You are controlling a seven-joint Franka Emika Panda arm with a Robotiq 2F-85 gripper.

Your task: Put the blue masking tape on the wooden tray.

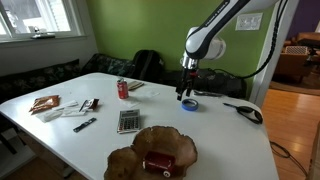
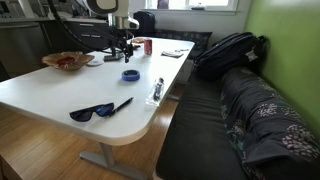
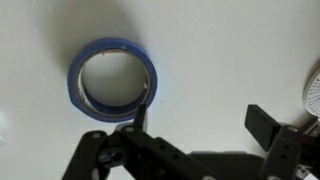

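Observation:
The blue masking tape (image 3: pixel 112 44) lies flat on the white table, a hollow ring that also shows in both exterior views (image 1: pixel 190 103) (image 2: pixel 130 74). My gripper (image 3: pixel 200 122) is open and empty, hovering just above the table. One finger is at the ring's near edge and the other stands well off to the side. In both exterior views the gripper (image 1: pixel 186 92) (image 2: pixel 122 50) hangs close over the tape. The wooden tray (image 1: pixel 175 140) (image 2: pixel 52 58) sits at one side of the table, well away from the tape, and holds a small red object.
A grey calculator (image 1: pixel 128 120) lies between tape and tray, and a red soda can (image 1: pixel 123 89) stands farther back. Black sunglasses (image 1: pixel 243 110) (image 2: pixel 92 112) and a pen (image 2: pixel 122 104) lie near the table's rounded end. Papers and small items (image 1: pixel 60 108) lie at the far side. A dark sofa (image 2: pixel 240 110) runs alongside.

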